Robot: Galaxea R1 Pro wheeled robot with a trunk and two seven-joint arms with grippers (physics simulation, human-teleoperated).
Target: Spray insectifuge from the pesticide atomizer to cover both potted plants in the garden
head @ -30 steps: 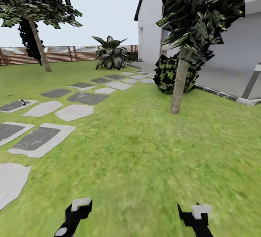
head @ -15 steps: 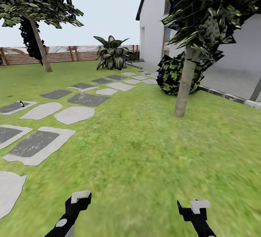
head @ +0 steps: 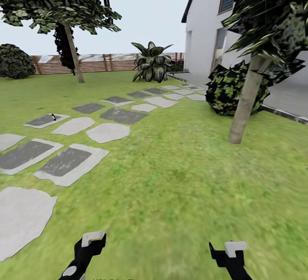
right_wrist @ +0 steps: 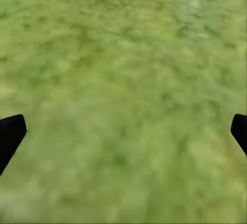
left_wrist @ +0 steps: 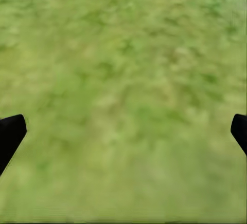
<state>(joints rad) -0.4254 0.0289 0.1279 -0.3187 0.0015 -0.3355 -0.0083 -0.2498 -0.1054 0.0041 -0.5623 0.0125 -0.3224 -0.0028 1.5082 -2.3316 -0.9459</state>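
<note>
I am on the garden lawn (head: 171, 177). A tiny dark object (head: 53, 116) stands on a far grey stepping stone (head: 42, 121) at the left; it is too small to tell whether it is the pesticide atomizer. The potted plants are out of view. My left arm (head: 87, 250) and right arm (head: 229, 254) hang low at the bottom edge, over grass. In the wrist views the left gripper (left_wrist: 123, 131) and the right gripper (right_wrist: 123, 131) are open, their dark fingertips far apart with bare grass between them.
Stepping stones (head: 70, 162) run from the near left toward a white house (head: 205, 36). A thin tree trunk (head: 244, 104) with a dark bush (head: 226, 89) behind it stands right. Farther off are a big broad-leaved plant (head: 152, 62), a tree (head: 72, 53), a round bush (head: 15, 61) and a wooden fence (head: 111, 62).
The whole picture has slid to the right, so the camera has turned left. The round bush has come into view at the left. Both arms hold the same pose.
</note>
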